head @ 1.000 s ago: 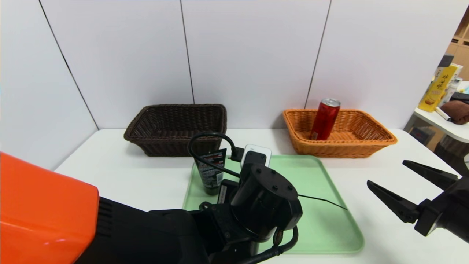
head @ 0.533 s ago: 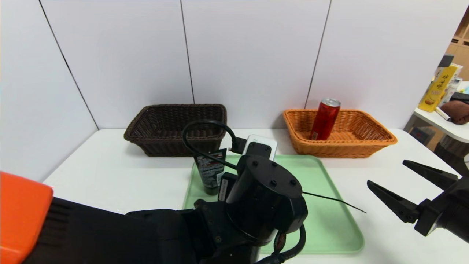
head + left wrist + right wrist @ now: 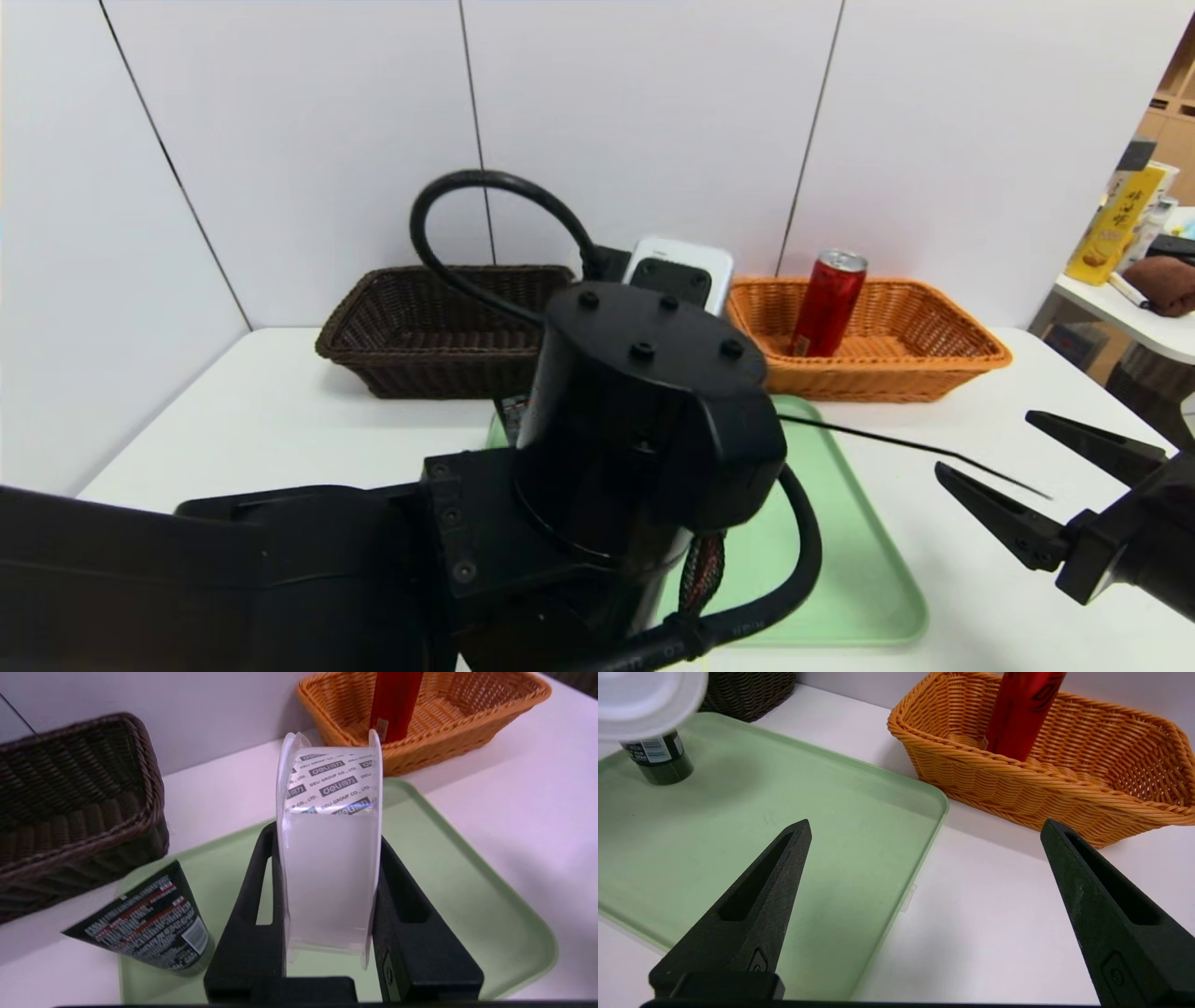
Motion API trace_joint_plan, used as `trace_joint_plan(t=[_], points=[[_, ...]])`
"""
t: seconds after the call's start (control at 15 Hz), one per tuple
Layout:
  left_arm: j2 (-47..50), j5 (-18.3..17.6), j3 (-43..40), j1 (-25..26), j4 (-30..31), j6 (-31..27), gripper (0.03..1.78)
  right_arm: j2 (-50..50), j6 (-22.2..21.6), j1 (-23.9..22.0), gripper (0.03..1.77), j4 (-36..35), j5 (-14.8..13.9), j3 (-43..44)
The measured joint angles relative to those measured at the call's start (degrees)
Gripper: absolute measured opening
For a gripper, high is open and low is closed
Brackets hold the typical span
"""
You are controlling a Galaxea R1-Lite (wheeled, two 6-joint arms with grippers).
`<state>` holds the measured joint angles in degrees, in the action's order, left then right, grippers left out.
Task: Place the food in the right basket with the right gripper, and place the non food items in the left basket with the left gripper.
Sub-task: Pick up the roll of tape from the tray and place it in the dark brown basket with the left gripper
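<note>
My left gripper (image 3: 327,835) is shut on the white roll (image 3: 329,858), holding it on edge above the green tray (image 3: 467,882). In the head view the left wrist (image 3: 644,420) hides that gripper and the roll. The black tube (image 3: 149,924) stands cap-down on the tray's far left part, close to the dark brown left basket (image 3: 448,327). The red can (image 3: 828,303) leans inside the orange right basket (image 3: 878,383). My right gripper (image 3: 985,439) hangs open and empty over the table right of the tray, short of the orange basket (image 3: 1017,798).
Both baskets stand against the white wall at the table's back. A thin black strap (image 3: 934,453) sticks out from the left wrist toward the right gripper. A side table (image 3: 1120,308) with a yellow box and a brown cloth stands at the far right.
The left arm has risen, lifting the roll up off the tray, so its wrist now fills more of the head view. The right arm has not moved.
</note>
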<state>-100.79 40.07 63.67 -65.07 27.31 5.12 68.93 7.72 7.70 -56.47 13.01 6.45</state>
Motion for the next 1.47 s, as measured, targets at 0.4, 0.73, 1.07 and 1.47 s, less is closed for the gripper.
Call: trace_joint_plan(t=[0.4, 0.73, 1.07, 1.47], points=[[2.69, -0.77, 7.35, 3.25, -3.11, -4.71, 0.51, -0.13, 0.09, 0.01, 1.69, -0.17, 0.0, -0.45], [3.66, -3.55, 16.01, 8.9, -8.07, -7.01, 0.51, -0.44, 0.22, 0.01, 1.69, -0.11, 0.02, -0.87], [2.76, -6.01, 22.38, 17.36, -12.68, -7.92, 0.51, -0.54, 0.05, 0.0, 1.69, -0.23, 0.02, -1.9], [-0.59, -9.53, 28.81, 30.04, -19.76, -7.18, 0.51, -0.43, 0.2, 0.01, 1.69, -0.12, 0.11, -1.0]])
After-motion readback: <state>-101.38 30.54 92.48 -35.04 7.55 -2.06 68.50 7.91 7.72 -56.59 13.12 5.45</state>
